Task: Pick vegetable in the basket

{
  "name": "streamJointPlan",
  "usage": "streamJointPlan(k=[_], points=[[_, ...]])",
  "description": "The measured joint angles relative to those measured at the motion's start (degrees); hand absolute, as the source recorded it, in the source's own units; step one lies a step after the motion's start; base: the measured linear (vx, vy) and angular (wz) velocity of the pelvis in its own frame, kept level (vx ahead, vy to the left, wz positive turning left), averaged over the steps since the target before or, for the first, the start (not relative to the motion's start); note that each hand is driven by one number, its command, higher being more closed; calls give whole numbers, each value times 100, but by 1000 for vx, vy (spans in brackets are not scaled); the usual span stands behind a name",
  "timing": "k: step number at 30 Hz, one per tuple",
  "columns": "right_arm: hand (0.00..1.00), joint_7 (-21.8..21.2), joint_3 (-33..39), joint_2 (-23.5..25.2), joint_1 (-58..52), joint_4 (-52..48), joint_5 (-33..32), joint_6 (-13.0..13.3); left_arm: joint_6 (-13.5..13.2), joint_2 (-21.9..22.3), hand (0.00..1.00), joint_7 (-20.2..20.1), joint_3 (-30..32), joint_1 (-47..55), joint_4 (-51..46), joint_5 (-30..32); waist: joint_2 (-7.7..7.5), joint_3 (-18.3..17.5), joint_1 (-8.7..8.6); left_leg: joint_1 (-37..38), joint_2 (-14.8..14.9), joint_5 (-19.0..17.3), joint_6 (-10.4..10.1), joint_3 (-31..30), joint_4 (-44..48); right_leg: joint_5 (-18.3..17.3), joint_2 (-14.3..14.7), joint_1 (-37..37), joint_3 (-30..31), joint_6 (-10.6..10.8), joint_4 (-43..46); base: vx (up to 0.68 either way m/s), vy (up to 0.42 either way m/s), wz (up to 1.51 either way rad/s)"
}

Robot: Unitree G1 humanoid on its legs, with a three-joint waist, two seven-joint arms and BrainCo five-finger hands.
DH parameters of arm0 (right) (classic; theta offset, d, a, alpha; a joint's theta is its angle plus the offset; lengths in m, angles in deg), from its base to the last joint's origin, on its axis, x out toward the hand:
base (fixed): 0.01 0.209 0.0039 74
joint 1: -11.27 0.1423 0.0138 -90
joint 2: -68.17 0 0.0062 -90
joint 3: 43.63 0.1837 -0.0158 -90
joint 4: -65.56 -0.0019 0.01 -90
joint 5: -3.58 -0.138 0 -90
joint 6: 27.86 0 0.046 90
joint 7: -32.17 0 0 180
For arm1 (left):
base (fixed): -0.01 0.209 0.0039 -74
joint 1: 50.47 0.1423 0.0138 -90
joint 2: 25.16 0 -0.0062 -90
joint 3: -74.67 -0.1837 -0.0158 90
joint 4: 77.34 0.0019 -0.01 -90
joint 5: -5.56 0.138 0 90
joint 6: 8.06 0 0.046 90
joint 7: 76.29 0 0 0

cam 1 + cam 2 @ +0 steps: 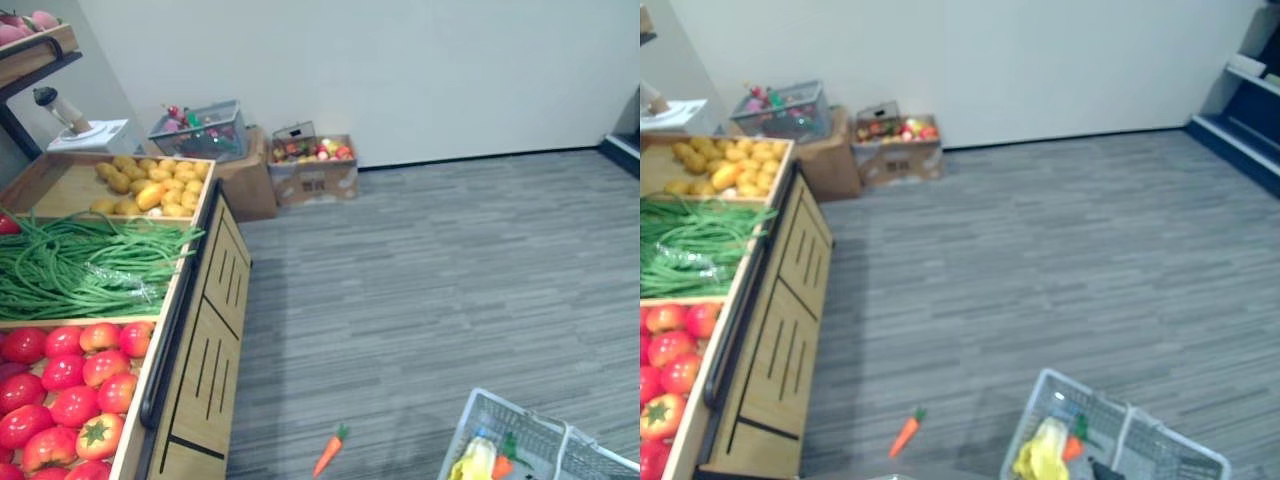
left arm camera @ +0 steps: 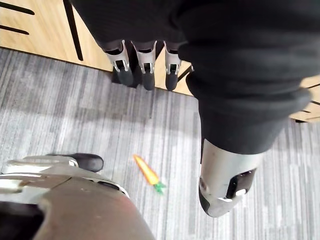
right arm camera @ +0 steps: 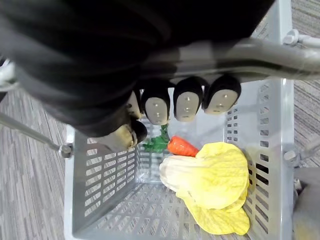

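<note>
Silver fingers [image 3: 187,102] with dark tips curl over the grey metal handle [image 3: 260,57] of the basket [image 3: 107,165], and the thumb closes in beneath them, so we see the right hand [image 3: 156,106] gripping that handle. Below the fingertips, inside the grey slotted plastic basket, lies a small orange carrot [image 3: 182,146] with a green leafy top. It touches a pale yellow leafy cabbage [image 3: 215,185], which takes up much of the basket's bottom. In the head views the basket hangs low at our right, over the floor [image 1: 450,280].

The left hand [image 2: 145,60] hangs with its fingers straight and relaxed and its thumb apart from them, holding nothing. It is above the grey striped carpet, just in front of the wooden stand [image 1: 205,350].

On the floor below it lies a second carrot [image 2: 146,172], orange and tapered, with a short green tuft at its thick end. It rests free on the carpet near the foot of the stand, between the stand and the basket, touching neither.

The stand's trays hold red tomatoes [image 1: 70,385] nearest us, then long green beans [image 1: 80,265], then a heap of yellow produce [image 1: 150,185]. Against the far wall stand cardboard boxes [image 1: 312,165] holding mixed produce.
</note>
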Motion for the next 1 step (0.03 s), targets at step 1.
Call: streamJointPlan(k=[1], points=[[100, -25, -104, 47, 15, 1, 34, 0, 0, 0, 0, 0, -2, -13, 0, 0, -2, 0, 6, 27, 0, -2, 2, -2, 0, 0, -1, 29, 0, 0, 0, -47, -14, -2]])
